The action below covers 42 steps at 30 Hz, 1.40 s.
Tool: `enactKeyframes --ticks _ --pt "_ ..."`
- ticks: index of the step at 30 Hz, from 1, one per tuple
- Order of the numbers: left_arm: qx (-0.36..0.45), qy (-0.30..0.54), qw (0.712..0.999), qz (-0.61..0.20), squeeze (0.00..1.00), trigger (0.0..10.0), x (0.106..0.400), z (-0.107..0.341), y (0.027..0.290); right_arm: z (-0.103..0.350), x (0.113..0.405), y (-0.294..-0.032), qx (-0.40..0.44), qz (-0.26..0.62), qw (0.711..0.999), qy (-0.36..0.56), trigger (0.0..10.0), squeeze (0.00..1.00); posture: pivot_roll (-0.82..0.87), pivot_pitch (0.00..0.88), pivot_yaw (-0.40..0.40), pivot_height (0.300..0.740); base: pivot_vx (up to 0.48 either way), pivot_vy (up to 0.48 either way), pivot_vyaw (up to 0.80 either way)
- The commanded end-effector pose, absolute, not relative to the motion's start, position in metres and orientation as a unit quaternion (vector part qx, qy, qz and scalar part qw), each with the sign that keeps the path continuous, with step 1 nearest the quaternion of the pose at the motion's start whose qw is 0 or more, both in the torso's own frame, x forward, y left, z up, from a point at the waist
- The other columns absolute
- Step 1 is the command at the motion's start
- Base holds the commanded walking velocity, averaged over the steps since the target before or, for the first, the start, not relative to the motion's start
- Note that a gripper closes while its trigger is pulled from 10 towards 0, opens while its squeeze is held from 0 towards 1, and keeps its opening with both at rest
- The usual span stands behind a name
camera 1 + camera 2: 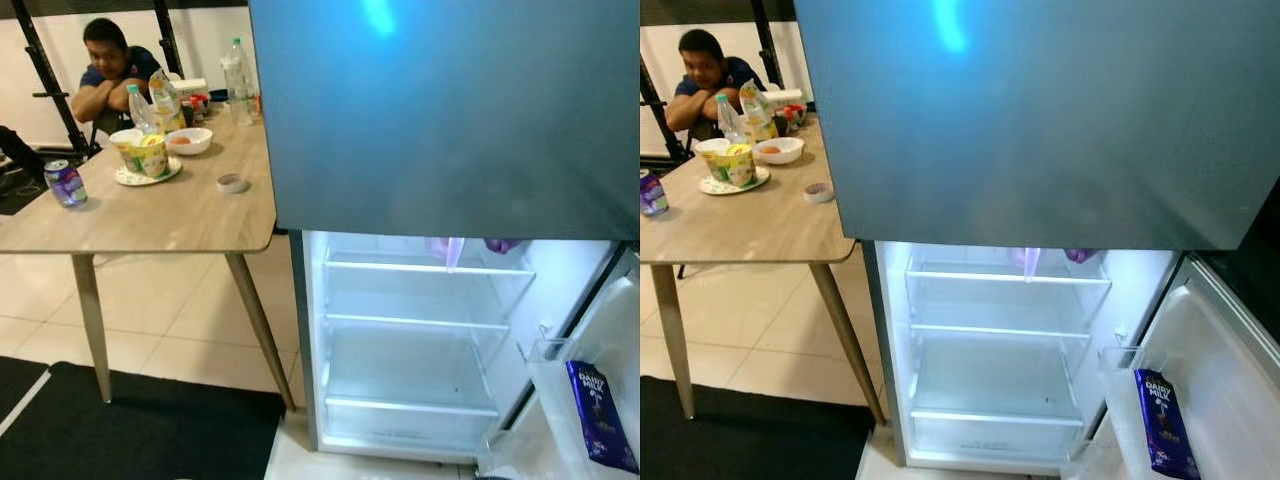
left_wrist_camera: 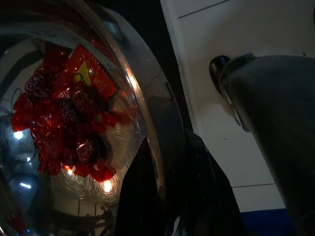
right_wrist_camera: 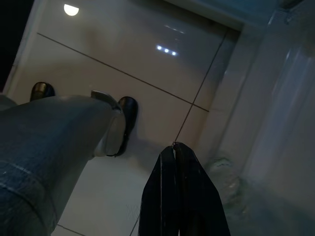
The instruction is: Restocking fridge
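Nearest: left tool (image 2: 162, 196), fingers clamped over the rim of a shiny metal bowl (image 2: 147, 123) holding red-wrapped sweets (image 2: 69, 123); white tiled floor (image 2: 231, 73) beyond. Right tool (image 3: 179, 191), fingers pressed together, holding nothing, hanging over pale floor tiles beside the robot's grey leg (image 3: 49, 142).

Next: fridge (image 1: 1040, 120), lower compartment open and lit, glass shelves (image 1: 1000, 330) bare, a purple item (image 1: 1077, 255) at the top back. Open door rack (image 1: 1120, 400) holds a purple bar (image 1: 1165, 422) marked "DAIRY MILK".

Left: black mat (image 1: 140, 425), wooden table (image 1: 150, 215) just beside the fridge, carrying a purple can (image 1: 65, 183), yellow cup (image 1: 147, 155) on a plate, white bowl (image 1: 189, 140), tape roll (image 1: 232, 183), bottles (image 1: 238, 82).

Farthest: seated person (image 1: 112, 70), arms folded on the table.
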<state>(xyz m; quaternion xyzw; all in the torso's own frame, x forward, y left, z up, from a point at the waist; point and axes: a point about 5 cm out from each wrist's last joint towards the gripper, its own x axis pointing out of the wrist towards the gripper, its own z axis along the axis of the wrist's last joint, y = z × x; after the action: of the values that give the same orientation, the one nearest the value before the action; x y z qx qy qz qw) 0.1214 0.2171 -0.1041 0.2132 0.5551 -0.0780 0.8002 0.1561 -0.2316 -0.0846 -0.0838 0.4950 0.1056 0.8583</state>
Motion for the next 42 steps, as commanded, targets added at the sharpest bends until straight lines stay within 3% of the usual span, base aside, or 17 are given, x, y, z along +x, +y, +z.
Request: enactKeyframes --ticks 1,6,12,15,21,25,26,28,42 --pt "0.219 0.554 0.800 -0.079 0.00 10.0 0.122 -0.104 0.219 -0.082 0.163 -0.226 -0.073 0.110 0.868 0.478 10.0 0.00 -0.08 0.010 0.000 0.740 0.000 0.000 0.00" --pt "0.217 0.553 0.800 -0.082 0.00 10.0 0.122 -0.104 0.216 -0.075 0.180 -0.219 -0.058 0.124 0.887 0.440 10.0 0.00 -0.09 0.012 -0.003 0.740 0.000 0.000 0.00" --pt "0.217 0.553 0.800 -0.085 0.00 10.0 0.121 -0.104 0.215 -0.061 0.203 -0.209 0.018 0.147 0.912 0.383 10.0 0.00 -0.09 0.014 -0.002 0.740 0.000 0.000 0.00" --pt "0.217 0.553 0.799 -0.087 0.00 10.0 0.121 -0.105 0.214 -0.041 0.230 -0.201 0.052 0.179 0.931 0.314 10.0 0.00 -0.09 0.016 -0.002 0.740 0.000 0.000 0.00" --pt "0.217 0.555 0.798 -0.088 0.00 10.0 0.119 -0.105 0.214 -0.015 0.259 -0.206 0.007 0.197 0.946 0.257 10.0 0.00 -0.08 0.019 -0.006 0.740 0.000 0.000 0.00" --pt "0.217 0.555 0.798 -0.088 0.00 10.0 0.119 -0.105 0.214 -0.012 0.262 -0.208 -0.013 0.201 0.946 0.254 10.0 0.00 -0.09 0.020 -0.005 0.740 0.000 0.000 0.00" --pt "0.217 0.556 0.797 -0.089 0.00 10.0 0.118 -0.106 0.213 -0.008 0.267 -0.220 -0.066 0.176 0.947 0.262 10.0 0.00 -0.09 0.023 -0.005 0.740 0.000 0.000 0.00" --pt "0.217 0.557 0.796 -0.089 0.00 10.0 0.117 -0.106 0.213 -0.006 0.269 -0.231 -0.093 0.145 0.947 0.270 10.0 0.00 -0.09 0.023 -0.005 0.740 0.000 0.000 0.00" --pt "0.217 0.558 0.796 -0.089 0.00 10.0 0.117 -0.106 0.213 -0.002 0.269 -0.248 -0.110 0.104 0.949 0.278 10.0 0.00 -0.08 0.025 -0.007 0.740 0.000 0.000 0.00"
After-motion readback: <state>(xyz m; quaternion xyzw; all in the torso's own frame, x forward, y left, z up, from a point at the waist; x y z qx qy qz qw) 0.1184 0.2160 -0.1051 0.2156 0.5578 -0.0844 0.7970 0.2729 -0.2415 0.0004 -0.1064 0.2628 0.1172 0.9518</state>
